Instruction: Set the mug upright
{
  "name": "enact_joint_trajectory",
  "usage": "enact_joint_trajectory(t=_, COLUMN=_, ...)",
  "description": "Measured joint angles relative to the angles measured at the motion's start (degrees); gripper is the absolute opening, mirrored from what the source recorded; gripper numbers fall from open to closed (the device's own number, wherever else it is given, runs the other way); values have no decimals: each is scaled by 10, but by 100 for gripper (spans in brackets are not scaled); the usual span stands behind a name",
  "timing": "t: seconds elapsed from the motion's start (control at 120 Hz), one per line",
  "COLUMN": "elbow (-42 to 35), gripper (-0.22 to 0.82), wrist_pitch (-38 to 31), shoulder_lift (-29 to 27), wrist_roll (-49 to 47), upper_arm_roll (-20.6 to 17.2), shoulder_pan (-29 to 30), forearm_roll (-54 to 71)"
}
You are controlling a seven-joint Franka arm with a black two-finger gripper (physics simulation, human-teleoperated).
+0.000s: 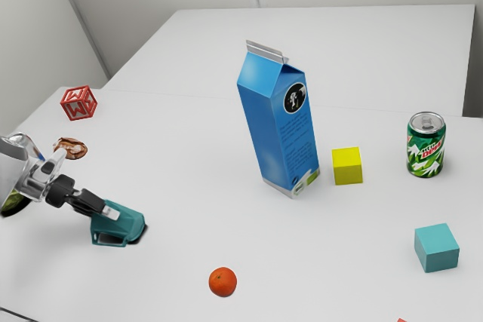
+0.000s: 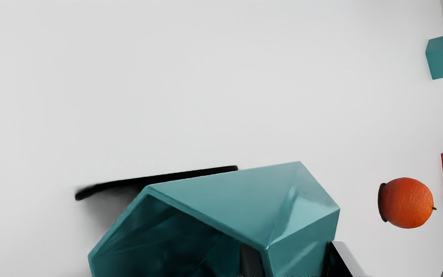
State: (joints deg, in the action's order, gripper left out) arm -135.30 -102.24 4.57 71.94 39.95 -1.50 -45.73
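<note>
The gripper (image 1: 112, 215), black with a pale tip, is at the exterior view's lower left, right at the teal mug (image 1: 127, 220) and overlapping it; a dark part of it reaches into the mug's mouth. I cannot tell whether it is open or closed, or whether it has hold of the mug.

The mug lies tipped over, mouth sideways instead of up. Its long axis runs low over the desk (image 1: 177, 186), with the mouth turned away from the orange (image 1: 223, 282) and the closed end towards it. Its body is smooth, slightly glossy and faceted, with flat panels meeting at sharp edges and a dark hollow inside.

The orange, round and finely pitted, sits at the exterior view's lower centre. At the left, above the arm, are a brown, shell-like piece (image 1: 71, 148) and a red-framed letter block (image 1: 79, 103). Near the centre stands a tall blue carton (image 1: 279, 122) with a gabled top, a plain yellow cube (image 1: 347, 166) just beside it. Towards the right are a green metal can (image 1: 426, 147), upright, and a matte teal cube (image 1: 436, 247) below it. The desk is smooth and white.
</note>
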Motion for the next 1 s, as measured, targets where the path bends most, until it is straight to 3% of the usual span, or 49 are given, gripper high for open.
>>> enact_joint_trajectory(t=0.3, elbow=1, gripper=-13, wrist_pitch=-9, shoulder_lift=-39, wrist_roll=6, upper_arm_roll=-1, shoulder_pan=-19, forearm_roll=2)
enact_joint_trajectory(t=0.458, elbow=12, gripper=-16, wrist_pitch=-25, shoulder_lift=-77, wrist_roll=-3, upper_arm_roll=-15, shoulder_pan=-33, forearm_roll=10)
enact_joint_trajectory(t=0.733, elbow=52, gripper=-17, wrist_pitch=-120, shoulder_lift=-89, wrist_roll=-67, upper_arm_roll=-138, shoulder_pan=-100, forearm_roll=163)
enact_joint_trajectory(t=1.0, elbow=89, gripper=-18, wrist_pitch=-207, shoulder_lift=-58, wrist_roll=-169, upper_arm_roll=-208, shoulder_pan=-118, forearm_roll=356)
